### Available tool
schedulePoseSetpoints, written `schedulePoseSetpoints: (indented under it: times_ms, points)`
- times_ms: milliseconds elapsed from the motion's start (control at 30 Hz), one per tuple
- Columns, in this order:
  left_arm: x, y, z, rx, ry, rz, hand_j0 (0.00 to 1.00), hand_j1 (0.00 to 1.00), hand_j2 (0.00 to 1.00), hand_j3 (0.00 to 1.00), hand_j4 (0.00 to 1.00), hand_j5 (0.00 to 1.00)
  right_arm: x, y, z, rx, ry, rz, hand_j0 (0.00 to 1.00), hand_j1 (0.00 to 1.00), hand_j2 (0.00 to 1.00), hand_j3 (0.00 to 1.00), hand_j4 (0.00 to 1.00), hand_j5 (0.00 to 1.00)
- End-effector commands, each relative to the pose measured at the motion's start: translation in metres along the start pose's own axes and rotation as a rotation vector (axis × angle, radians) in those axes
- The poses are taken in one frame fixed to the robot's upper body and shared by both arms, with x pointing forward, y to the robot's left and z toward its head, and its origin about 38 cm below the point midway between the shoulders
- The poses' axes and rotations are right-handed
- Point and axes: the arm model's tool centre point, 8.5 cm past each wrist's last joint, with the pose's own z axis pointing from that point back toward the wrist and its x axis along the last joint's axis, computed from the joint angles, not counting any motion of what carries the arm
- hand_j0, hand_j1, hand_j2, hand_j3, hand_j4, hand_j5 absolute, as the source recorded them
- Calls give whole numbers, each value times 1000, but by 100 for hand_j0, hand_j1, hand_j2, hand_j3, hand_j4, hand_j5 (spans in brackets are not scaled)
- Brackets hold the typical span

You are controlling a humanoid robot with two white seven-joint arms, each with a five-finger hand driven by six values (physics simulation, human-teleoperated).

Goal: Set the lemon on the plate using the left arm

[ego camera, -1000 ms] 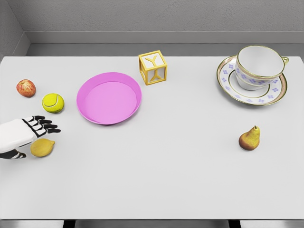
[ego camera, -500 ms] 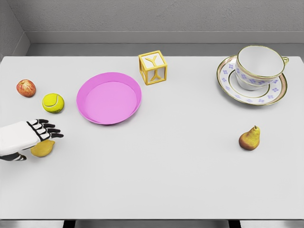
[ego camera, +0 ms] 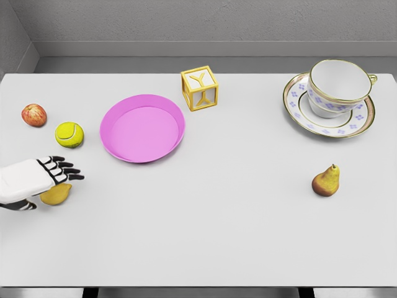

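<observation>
Left hand: the left hand is hovering over the lemon at the left edge of the tabletop, dark fingers stretched forward and spread, gripping nothing.
Lemon: the lemon is lying on the tabletop, half hidden under the palm; whether the palm is touching it cannot be told.
Plate: the pink plate is sitting empty, up and to the right of the lemon, well apart from it.
Done: the hand is reaching the lemon, nothing more.
Left: closing the fingers on the lemon, lifting it, carrying it to the plate and letting go are all waiting.
Neighbours: a tennis ball and an apple are sitting beyond the hand.
Right arm: not showing.
</observation>
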Motion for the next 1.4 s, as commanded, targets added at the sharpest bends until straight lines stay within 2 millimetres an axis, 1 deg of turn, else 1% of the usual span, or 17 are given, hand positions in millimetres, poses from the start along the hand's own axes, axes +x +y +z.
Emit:
schedulePoseSetpoints:
  times_ms: [0, 333, 633, 733, 800, 1100, 1300, 1333, 1367]
  points:
    - [-1, 0, 0, -16, 2, -2, 100, 100, 100, 100, 100, 100, 1, 0, 0, 0, -1, 0, 100, 100, 100, 100, 100, 100]
    - [1, 0, -6, -11, 4, -15, 100, 100, 100, 100, 100, 100, 1, 0, 0, 0, -1, 0, 100, 100, 100, 100, 100, 100]
    - [2, 0, -4, -27, -1, -24, 100, 100, 100, 100, 100, 100, 1, 0, 0, 0, -1, 0, 100, 100, 100, 100, 100, 100]
    - [3, -2, -4, -31, -4, -21, 84, 84, 84, 84, 84, 84, 0, 0, 0, 1, 0, 0, 100, 100, 100, 100, 100, 100]
    - [3, -3, -4, -33, -5, -19, 75, 75, 75, 75, 75, 75, 1, 0, 0, 0, -1, 0, 100, 100, 100, 100, 100, 100]
    - [4, -4, -4, -36, -8, -16, 63, 63, 63, 63, 63, 63, 0, 0, 0, 0, 0, 0, 100, 100, 100, 100, 100, 100]
    - [4, -5, -4, -36, -6, -16, 60, 60, 60, 60, 60, 60, 1, 0, 0, 0, -1, 0, 100, 100, 100, 100, 100, 100]
    - [4, -4, -4, -34, -7, -15, 58, 58, 58, 58, 58, 58, 1, 0, 0, 0, -1, 0, 100, 100, 100, 100, 100, 100]
    - [4, -4, -4, -34, -7, -15, 58, 58, 58, 58, 58, 58, 1, 0, 0, 0, -1, 0, 100, 100, 100, 100, 100, 100]
